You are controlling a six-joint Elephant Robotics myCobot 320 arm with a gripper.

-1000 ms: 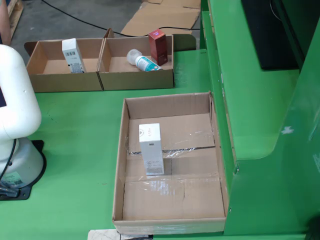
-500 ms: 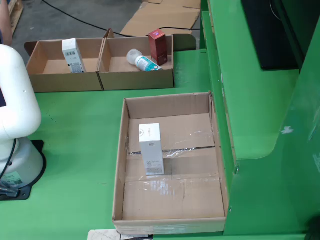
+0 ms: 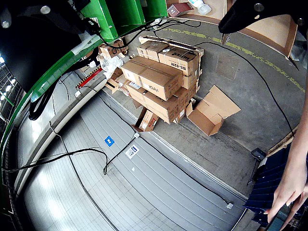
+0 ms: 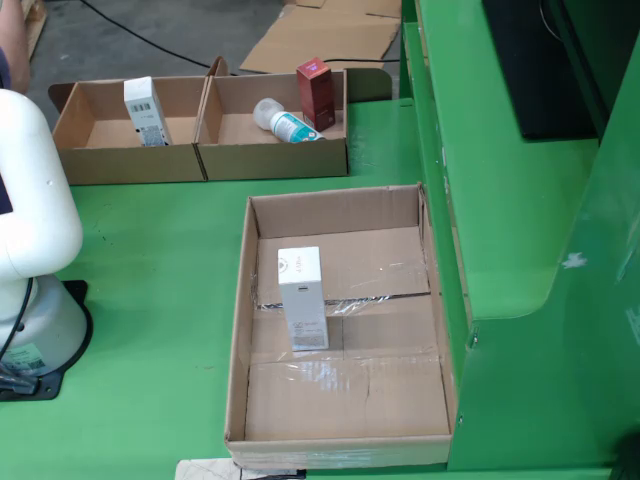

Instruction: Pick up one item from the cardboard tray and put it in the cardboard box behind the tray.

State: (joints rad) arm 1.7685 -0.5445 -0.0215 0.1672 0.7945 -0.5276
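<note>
White robot base [image 4: 30,250] at the left edge of the fixed view, on the green table [image 4: 150,290]. Far left: cardboard box [image 4: 128,132] holding one white carton [image 4: 146,111], upright. Beside it, touching, a second cardboard box [image 4: 275,135] with a white-and-teal bottle [image 4: 284,123] lying flat and a dark red carton [image 4: 316,95] standing at its right end. Near centre: cardboard tray [image 4: 345,330], one white carton [image 4: 303,298] standing left of middle. Gripper camera view: stacked brown cartons [image 3: 161,79] on a grey floor, a person's hand [image 3: 291,190] at lower right. Only a dark part of the gripper [image 3: 255,12] shows at the top edge; whether the claw is open or closed cannot be told.
</note>
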